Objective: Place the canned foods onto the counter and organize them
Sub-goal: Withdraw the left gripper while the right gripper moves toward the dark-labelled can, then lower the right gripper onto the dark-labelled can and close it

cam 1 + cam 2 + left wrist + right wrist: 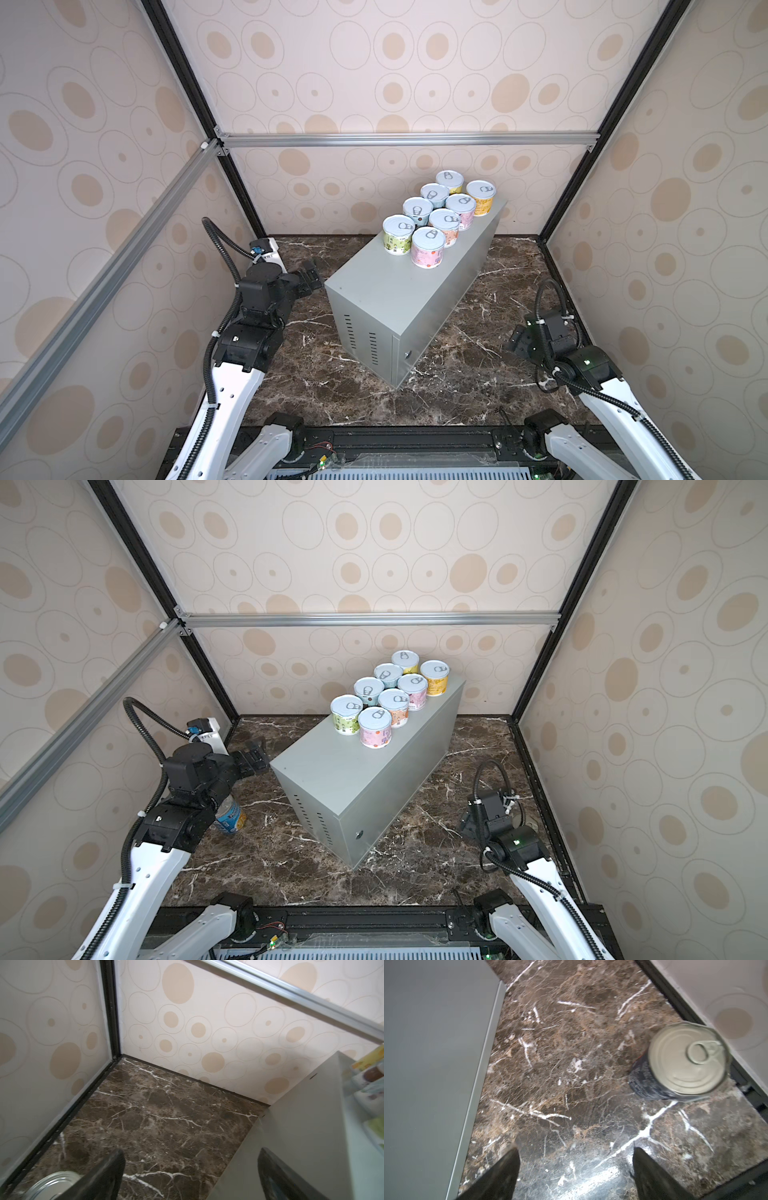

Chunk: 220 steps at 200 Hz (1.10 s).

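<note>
The counter is a tall grey metal box standing at an angle on the marble. Several short pastel cans stand in two rows on its far end. A blue can sits on the marble, partly hidden under the left arm; its lid shows beside a left finger. A dark navy can stands upright by the right wall. My left gripper is open and empty beside the counter's left corner. My right gripper is open above the marble, apart from the navy can.
Dark brown veined marble surrounds the counter. Patterned walls with black and aluminium frame posts close in the left, back and right. The counter's side wall is close to the right gripper.
</note>
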Each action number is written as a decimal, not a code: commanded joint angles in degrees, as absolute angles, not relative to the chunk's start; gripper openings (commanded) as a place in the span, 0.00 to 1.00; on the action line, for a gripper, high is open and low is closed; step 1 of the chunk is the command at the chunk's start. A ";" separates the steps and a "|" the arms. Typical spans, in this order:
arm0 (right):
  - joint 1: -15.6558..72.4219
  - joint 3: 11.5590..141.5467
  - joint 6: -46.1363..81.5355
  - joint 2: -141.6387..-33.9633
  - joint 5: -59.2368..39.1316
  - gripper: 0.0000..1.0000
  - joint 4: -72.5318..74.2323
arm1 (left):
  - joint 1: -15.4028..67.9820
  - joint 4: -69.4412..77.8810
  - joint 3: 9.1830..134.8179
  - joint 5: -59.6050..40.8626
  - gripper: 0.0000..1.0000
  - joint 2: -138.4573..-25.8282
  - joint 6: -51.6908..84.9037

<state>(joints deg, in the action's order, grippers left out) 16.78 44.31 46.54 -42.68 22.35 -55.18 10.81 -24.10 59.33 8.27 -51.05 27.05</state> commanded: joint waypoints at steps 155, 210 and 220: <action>-10.00 41.63 46.56 -47.41 21.12 0.87 -53.66 | 9.67 -21.29 42.93 0.17 0.99 -50.14 31.93; -14.58 41.94 41.34 -53.55 20.02 0.88 -46.51 | 10.54 -21.27 43.07 -1.36 0.99 -51.24 31.20; -14.97 42.23 41.01 -54.69 19.89 0.89 -45.87 | 10.52 -21.21 43.08 -1.67 0.99 -51.40 31.15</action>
